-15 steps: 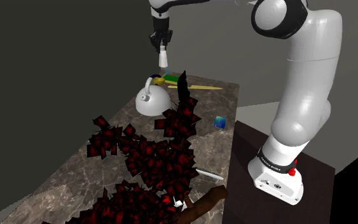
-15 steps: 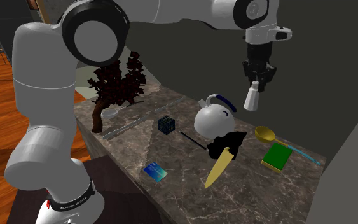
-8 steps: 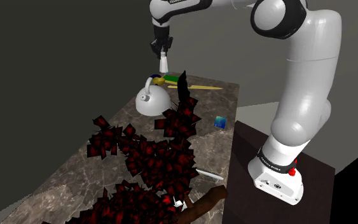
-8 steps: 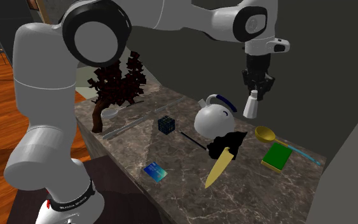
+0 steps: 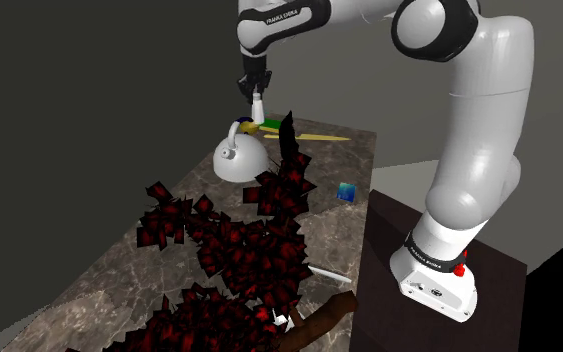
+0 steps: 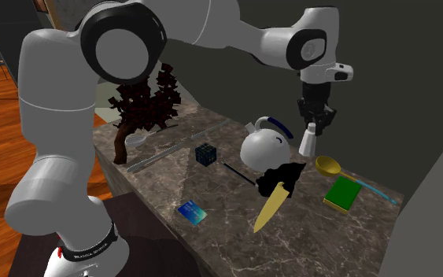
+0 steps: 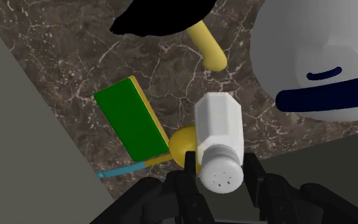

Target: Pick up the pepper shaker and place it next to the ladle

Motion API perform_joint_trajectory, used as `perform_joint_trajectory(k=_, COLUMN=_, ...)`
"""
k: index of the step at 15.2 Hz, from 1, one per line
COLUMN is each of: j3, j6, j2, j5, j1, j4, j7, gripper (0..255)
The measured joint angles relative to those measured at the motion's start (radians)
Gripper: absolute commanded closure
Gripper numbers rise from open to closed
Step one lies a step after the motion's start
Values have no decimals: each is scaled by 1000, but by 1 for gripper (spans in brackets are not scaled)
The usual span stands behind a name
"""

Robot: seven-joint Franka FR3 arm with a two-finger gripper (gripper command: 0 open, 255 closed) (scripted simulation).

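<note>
My black gripper (image 6: 315, 123) is shut on the top of a white pepper shaker (image 6: 308, 141), which hangs upright low over the marble counter (image 6: 219, 224). In the wrist view the fingers (image 7: 255, 180) clasp the shaker (image 7: 219, 137) at its perforated cap. The ladle (image 6: 329, 165) has a yellow bowl and a thin blue handle and lies on the counter just beside and below the shaker. Its bowl (image 7: 182, 144) peeks out next to the shaker. In the shoulder view the gripper (image 5: 253, 91) holds the shaker (image 5: 257, 104) above the far end of the counter.
A white kettle (image 6: 264, 148) stands close to the shaker on the side away from the ladle. A green block (image 6: 342, 193) lies by the ladle, and a yellow knife (image 6: 272, 206) with a black blob lies nearer. A dark-red plant (image 5: 229, 250), a small cube (image 6: 205, 154) and a card (image 6: 191, 212) are further off. A grey wall runs behind.
The gripper has come down with the shaker still in it, from well above the kettle to just over the counter by the ladle's bowl.
</note>
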Motion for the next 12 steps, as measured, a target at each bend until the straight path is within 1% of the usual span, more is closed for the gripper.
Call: perform_joint_trajectory(k=12, j3=-7, j6=145, j2=35, j5=-18, j1=1, j4=-111, j7=24, gripper=255)
